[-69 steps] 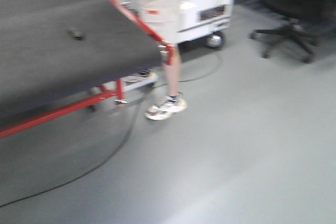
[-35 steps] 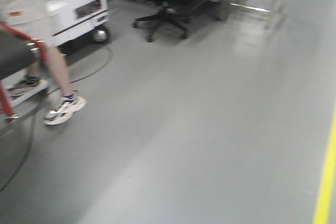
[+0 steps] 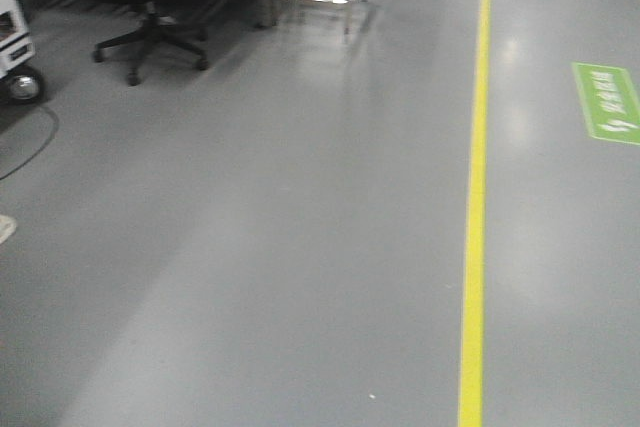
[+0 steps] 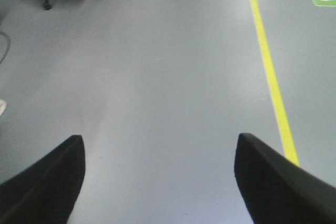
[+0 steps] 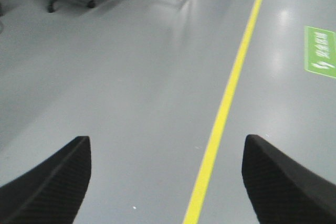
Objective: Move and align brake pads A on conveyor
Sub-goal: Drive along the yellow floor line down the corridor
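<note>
1. Brake pads A are being shown in no view; their place cannot be told.
2. Left gripper (image 4: 158, 136) is being held wide apart, empty, over grey floor (image 4: 157, 66).
3. Right gripper (image 5: 165, 137) is being held equally wide above a yellow line (image 5: 227, 98).

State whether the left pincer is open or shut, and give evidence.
Open: the left pincer has its fingers far apart, bare floor between them.
</note>
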Robot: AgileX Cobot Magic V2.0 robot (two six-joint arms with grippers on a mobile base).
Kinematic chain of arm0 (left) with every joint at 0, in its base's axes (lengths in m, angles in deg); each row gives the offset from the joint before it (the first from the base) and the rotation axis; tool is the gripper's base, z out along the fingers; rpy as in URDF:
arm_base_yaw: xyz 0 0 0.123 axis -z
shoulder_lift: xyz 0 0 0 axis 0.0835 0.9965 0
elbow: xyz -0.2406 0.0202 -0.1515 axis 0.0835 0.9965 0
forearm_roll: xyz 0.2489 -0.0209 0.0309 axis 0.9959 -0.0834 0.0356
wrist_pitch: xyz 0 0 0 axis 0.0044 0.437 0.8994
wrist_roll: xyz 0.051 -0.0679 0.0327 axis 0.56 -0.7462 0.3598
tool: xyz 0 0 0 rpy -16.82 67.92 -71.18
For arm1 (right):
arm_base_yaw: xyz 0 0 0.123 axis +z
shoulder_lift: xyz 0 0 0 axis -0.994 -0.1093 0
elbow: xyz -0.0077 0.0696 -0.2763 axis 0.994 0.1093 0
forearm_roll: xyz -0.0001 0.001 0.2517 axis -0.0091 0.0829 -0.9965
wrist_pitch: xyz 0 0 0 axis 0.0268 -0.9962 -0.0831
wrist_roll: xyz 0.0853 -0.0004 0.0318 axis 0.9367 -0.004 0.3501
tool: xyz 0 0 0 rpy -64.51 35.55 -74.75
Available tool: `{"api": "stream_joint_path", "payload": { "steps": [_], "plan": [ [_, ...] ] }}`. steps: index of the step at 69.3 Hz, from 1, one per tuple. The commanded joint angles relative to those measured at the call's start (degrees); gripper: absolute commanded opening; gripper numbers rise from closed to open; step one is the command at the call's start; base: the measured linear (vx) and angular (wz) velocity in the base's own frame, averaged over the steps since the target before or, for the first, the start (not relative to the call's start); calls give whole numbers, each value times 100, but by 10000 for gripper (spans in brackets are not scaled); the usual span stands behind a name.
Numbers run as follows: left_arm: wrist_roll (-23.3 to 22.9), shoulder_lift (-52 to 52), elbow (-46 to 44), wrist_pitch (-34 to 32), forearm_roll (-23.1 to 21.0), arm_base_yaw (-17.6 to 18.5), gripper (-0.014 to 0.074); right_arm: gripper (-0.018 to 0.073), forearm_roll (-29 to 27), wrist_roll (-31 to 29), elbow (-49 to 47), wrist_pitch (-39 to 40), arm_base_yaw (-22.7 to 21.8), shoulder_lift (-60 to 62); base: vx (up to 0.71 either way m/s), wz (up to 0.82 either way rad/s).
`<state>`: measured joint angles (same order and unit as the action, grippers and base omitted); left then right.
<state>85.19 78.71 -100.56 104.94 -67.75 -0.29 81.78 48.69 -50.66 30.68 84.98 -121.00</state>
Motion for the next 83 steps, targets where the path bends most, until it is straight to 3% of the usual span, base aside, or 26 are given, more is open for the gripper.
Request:
{"api": "stream_joint_path", "payload": {
  "steps": [1,48,83],
  "plan": [
    [-2,25,-112,-355,-44,35,540,558,17,-61,-152,392,-23,-27,-16,-55],
    [-2,25,-112,-355,-44,35,540,558,17,-61,-152,398,-23,-27,-9,-46],
    [-2,25,-112,-355,-44,35,540,558,17,-61,-152,398,-23,-27,4,-22]
  ]
}}
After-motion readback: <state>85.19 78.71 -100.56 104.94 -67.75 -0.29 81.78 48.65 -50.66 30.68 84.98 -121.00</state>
